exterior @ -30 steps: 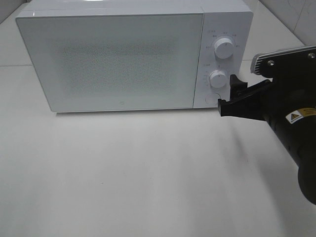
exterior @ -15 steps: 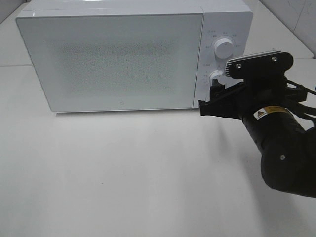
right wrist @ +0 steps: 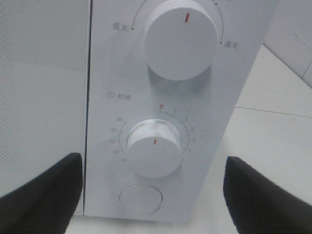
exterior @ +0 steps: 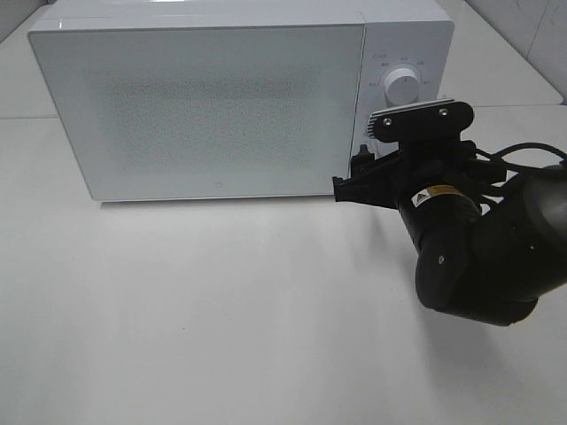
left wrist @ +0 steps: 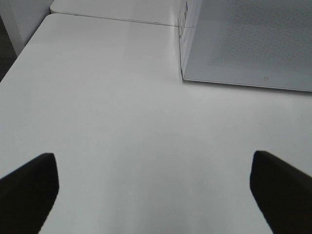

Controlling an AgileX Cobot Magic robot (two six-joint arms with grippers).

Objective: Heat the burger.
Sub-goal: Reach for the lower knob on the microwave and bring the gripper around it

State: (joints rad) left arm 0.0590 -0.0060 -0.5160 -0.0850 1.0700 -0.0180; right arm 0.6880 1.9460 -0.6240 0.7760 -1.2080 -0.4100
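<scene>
The burger is out of view. The white microwave [exterior: 213, 106] stands at the back of the table with its door shut. My right gripper [exterior: 350, 177] is open and held close in front of the control panel, by the door's right edge. In the right wrist view, the right gripper [right wrist: 153, 161] has a finger on either side of the timer knob [right wrist: 153, 156], not touching it; the power knob [right wrist: 180, 36] is above and a round button [right wrist: 140, 199] below. My left gripper [left wrist: 152, 158] is open over bare table, off the microwave's left corner [left wrist: 183, 73].
The white table [exterior: 221, 310] stretches in front of the microwave. The right arm's dark body [exterior: 469, 257] hangs over the table's right side and hides the timer knob in the high view. A wall stands at the back right.
My right arm has swung left along the microwave's front, from beside the control panel to in front of it, and now covers the lower knob. The left gripper's earlier position is not shown.
</scene>
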